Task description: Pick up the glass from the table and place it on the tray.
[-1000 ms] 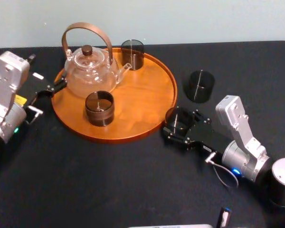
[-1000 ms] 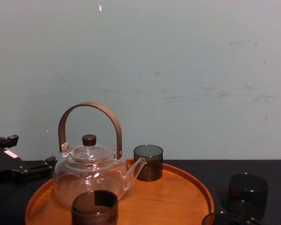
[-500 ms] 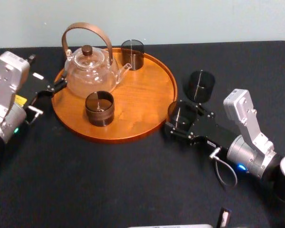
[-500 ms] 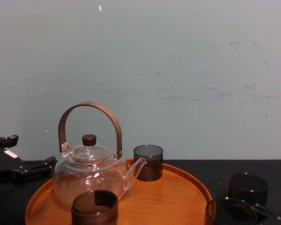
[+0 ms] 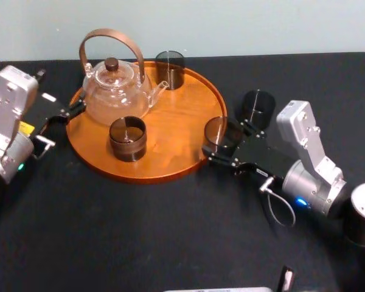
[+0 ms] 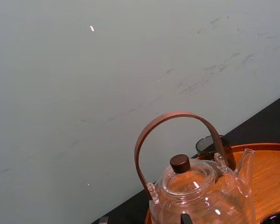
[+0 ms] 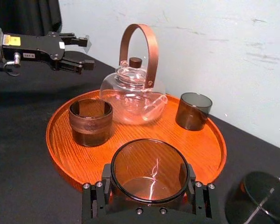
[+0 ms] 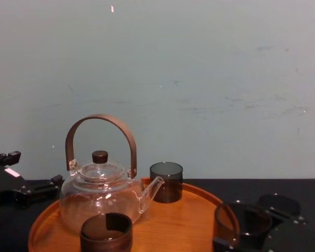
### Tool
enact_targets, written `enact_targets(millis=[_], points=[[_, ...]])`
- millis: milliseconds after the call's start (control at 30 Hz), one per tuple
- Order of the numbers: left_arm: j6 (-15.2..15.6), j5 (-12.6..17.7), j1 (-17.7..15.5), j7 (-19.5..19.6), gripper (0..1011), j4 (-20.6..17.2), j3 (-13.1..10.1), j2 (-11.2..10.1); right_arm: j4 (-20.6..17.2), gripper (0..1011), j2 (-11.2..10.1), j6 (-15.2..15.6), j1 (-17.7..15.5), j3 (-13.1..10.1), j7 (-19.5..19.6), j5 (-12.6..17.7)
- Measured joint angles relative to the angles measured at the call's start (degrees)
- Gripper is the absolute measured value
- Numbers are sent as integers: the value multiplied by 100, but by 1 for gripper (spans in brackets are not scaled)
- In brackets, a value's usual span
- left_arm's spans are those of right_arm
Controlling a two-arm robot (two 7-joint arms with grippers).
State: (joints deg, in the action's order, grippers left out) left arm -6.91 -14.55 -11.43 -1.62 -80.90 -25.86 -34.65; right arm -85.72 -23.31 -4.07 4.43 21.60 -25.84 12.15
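My right gripper (image 5: 224, 140) is shut on a dark smoked glass (image 5: 217, 132), which hangs a little above the table (image 5: 140, 231) over the right rim of the round orange-brown tray (image 5: 176, 128). In the right wrist view the glass (image 7: 149, 169) sits upright between the two fingers (image 7: 106, 178), with the tray (image 7: 203, 149) just beyond it. In the chest view the held glass (image 8: 235, 224) is at the tray's right edge. My left gripper (image 5: 66, 113) is parked, open, beside the tray's left rim.
On the tray stand a glass teapot (image 5: 115, 88) with a brown arched handle, a dark glass (image 5: 170, 69) at the back and a brown-banded glass (image 5: 127, 138) at the front. Another dark glass (image 5: 257, 107) stands on the table right of the tray, close behind my right gripper.
My right gripper has carried the glass up and to the left, from the table beside the tray to over the tray's right rim. The left arm has not moved.
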Motion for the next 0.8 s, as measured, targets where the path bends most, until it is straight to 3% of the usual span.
enact_targets(millis=[367, 800], points=[[0, 0, 0, 0, 1001, 0, 0, 0, 458, 909, 206, -102, 449, 220, -127, -49], [0, 0, 0, 0, 1001, 0, 0, 0, 1320, 909, 546, -366, 1074, 477, -292, -87]])
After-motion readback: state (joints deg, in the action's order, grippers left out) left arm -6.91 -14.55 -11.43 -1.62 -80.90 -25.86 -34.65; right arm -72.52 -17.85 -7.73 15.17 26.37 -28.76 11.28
